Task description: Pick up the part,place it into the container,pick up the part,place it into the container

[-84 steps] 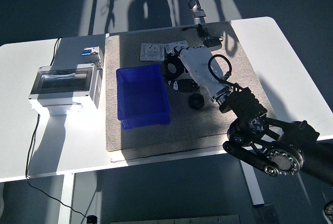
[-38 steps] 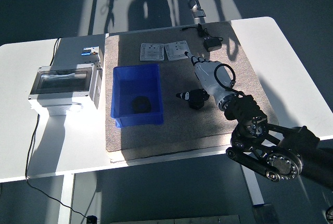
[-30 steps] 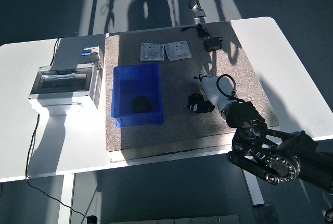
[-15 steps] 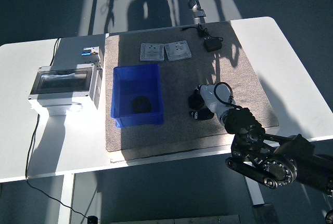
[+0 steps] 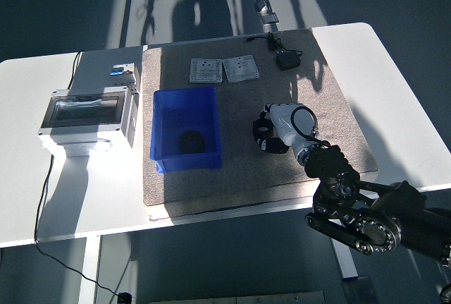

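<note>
A blue bin (image 5: 158,117) stands on the grey mat (image 5: 317,99), left of centre. One black part (image 5: 190,140) lies on the bin's floor. My right hand (image 5: 271,133), white with dark fingers, reaches in from the lower right and sits on the mat just right of the bin. Its fingers (image 5: 262,126) are curled around a second small black part (image 5: 266,138), which still shows plainly. I cannot tell whether the part is lifted off the mat. The left arm is out of view.
Two grey square plates (image 5: 206,71) (image 5: 241,69) lie at the mat's far edge. A black adapter with cable (image 5: 287,59) lies at the far right. A grey electrical box with a clear lid (image 5: 88,110) stands left of the bin.
The first black part went from my hand into the bin. My right hand drew back to the second part on the mat and curled its fingers around it.
</note>
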{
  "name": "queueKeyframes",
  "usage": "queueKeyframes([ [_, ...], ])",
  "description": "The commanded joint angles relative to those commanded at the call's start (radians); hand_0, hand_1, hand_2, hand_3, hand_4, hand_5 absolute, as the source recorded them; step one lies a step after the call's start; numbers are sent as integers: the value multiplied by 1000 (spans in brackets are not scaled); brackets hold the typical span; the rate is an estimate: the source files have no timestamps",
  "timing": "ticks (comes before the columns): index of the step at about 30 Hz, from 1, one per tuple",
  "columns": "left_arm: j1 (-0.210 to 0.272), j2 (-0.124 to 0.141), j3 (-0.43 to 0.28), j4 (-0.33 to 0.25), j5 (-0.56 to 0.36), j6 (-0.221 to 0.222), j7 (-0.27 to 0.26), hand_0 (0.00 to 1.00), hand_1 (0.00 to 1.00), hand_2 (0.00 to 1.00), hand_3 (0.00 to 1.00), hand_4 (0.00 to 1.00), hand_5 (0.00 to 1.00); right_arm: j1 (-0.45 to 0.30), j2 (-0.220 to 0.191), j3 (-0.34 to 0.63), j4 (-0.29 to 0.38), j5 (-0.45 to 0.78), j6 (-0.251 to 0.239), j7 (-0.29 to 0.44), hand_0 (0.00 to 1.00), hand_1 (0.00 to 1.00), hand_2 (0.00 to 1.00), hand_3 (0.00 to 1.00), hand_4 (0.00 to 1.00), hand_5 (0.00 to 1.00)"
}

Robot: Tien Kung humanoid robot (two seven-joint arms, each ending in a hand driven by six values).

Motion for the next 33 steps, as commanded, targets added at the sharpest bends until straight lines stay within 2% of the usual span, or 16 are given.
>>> queueKeyframes([
  [4, 2, 2, 0, 0, -2, 2, -4, 711, 716, 703, 466, 922, 998, 26, -8, 27, 51, 27, -85, 54, 383, 400, 414, 555, 372, 2],
  [8, 3, 4, -7, 0, 4, 5, -5, 710, 716, 702, 465, 923, 998, 88, 25, 8, 85, 45, -162, 93, 392, 404, 414, 551, 374, 2],
  [10, 1, 6, -10, 0, 10, 4, -5, 710, 716, 702, 465, 923, 998, 120, 50, -22, 88, 62, -184, 113, 392, 404, 414, 551, 374, 2],
  [14, -3, 9, -10, 0, 8, 5, -6, 710, 714, 699, 464, 925, 998, 151, 87, -90, 75, 113, -184, 150, 393, 405, 418, 551, 377, 2],
  [17, -3, 11, -10, 0, 0, 8, -8, 710, 713, 700, 457, 924, 998, 151, 101, -126, 56, 153, -178, 183, 393, 411, 442, 559, 384, 6],
  [22, -3, 14, -28, 0, 5, 11, -6, 710, 713, 700, 457, 924, 998, 152, 111, -169, -17, 206, -143, 242, 393, 411, 442, 559, 384, 6],
  [23, -4, 15, -30, 0, 8, 11, -6, 707, 712, 697, 449, 923, 998, 152, 111, -172, -25, 210, -134, 246, 425, 475, 611, 627, 455, 132],
  [28, -2, 17, -31, 0, 4, 12, -7, 707, 712, 697, 449, 923, 998, 148, 111, -171, -46, 241, -72, 272, 425, 475, 611, 627, 455, 132],
  [29, -2, 18, -32, 0, 3, 12, -6, 707, 710, 697, 443, 926, 998, 148, 111, -170, -47, 252, -56, 278, 623, 795, 851, 857, 675, 346],
  [33, -2, 18, -36, 0, 10, 9, -7, 707, 710, 697, 443, 926, 998, 148, 111, -171, -45, 269, -17, 288, 623, 795, 851, 857, 675, 346],
])
